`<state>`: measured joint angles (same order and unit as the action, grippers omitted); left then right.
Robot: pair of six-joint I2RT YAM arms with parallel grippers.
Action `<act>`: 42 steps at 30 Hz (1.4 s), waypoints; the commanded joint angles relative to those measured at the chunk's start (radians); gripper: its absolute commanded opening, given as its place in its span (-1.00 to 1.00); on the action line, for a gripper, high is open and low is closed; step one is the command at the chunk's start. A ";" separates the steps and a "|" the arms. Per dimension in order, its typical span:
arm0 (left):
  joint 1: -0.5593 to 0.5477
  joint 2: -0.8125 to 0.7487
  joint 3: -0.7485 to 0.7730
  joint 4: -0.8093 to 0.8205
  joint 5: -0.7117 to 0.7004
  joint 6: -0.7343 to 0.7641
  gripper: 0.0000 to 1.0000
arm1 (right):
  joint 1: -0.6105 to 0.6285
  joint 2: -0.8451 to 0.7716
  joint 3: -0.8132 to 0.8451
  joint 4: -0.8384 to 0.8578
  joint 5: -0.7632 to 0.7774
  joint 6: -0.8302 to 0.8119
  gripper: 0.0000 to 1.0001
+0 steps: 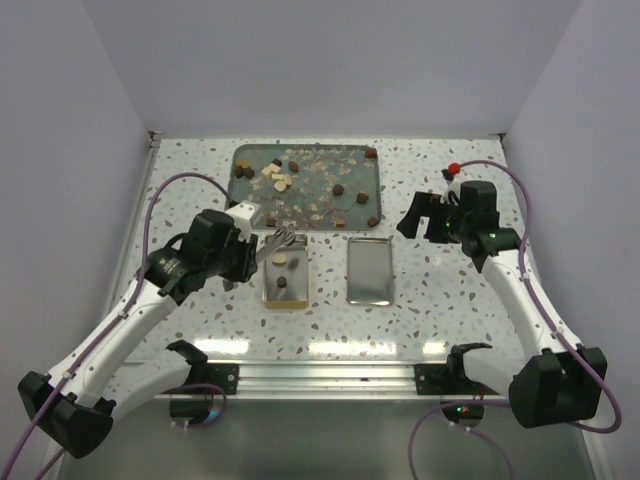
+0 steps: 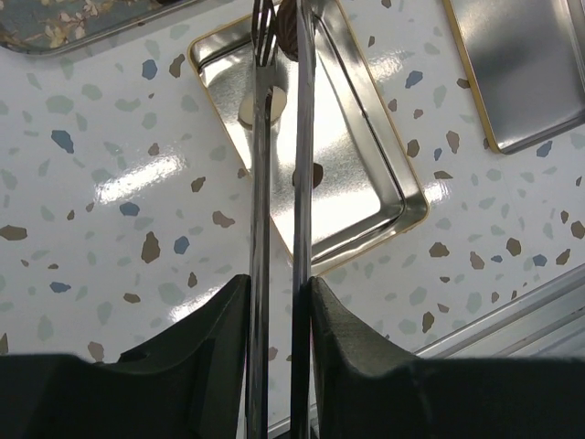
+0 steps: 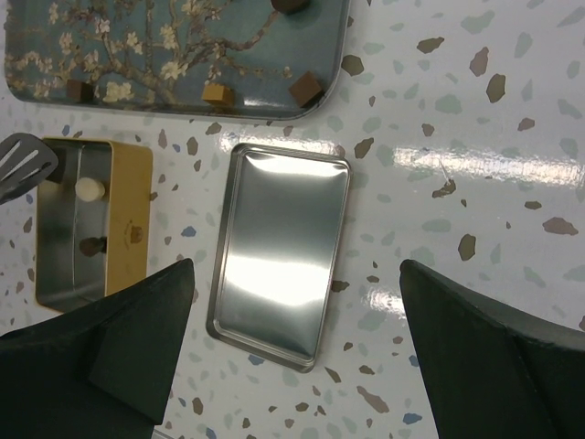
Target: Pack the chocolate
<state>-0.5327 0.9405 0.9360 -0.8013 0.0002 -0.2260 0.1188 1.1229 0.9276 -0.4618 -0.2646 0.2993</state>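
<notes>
1. My left pincer [image 2: 279,329] is clamped on the handles of metal tongs [image 2: 303,137], pressing their arms nearly together; the tips reach over the far end of the gold tin [image 2: 366,174], I judge so that a piece can be let go straight into it.
2. Some of the chocolate [image 3: 89,188] is already in the tin, a cream piece and a dark one [image 3: 91,245]; another dark piece shows right at the tong tips, pinched or lying loose I cannot tell.
3. Far more pieces [image 1: 338,188] lie scattered on the blossom-patterned tray [image 1: 355,165] just beyond the tin.
4. My right pincer [image 3: 297,302] hangs wide open and empty to the right of the silver lid [image 1: 369,270]; the lid lies on the counter beside the tin, apart from it, likely kept for closing.
</notes>
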 commanded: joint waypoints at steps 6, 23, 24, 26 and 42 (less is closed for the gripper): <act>-0.004 -0.025 0.003 -0.010 0.003 -0.022 -0.07 | 0.005 -0.028 -0.007 -0.003 -0.013 0.008 0.95; -0.001 0.236 0.339 0.036 -0.069 -0.007 -0.16 | 0.004 0.009 -0.024 0.026 -0.001 0.009 0.95; 0.005 0.259 0.368 0.039 -0.077 -0.004 -0.16 | 0.005 0.017 -0.024 0.028 -0.001 0.009 0.94; 0.016 0.322 0.401 0.043 -0.101 -0.003 -0.16 | 0.004 0.028 -0.019 0.034 0.001 0.009 0.95; 0.095 0.638 0.518 0.123 -0.267 -0.059 -0.13 | 0.005 0.115 0.097 0.023 -0.070 0.038 0.95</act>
<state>-0.4587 1.5505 1.4067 -0.7639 -0.2733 -0.2558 0.1196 1.2217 0.9714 -0.4541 -0.2848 0.3141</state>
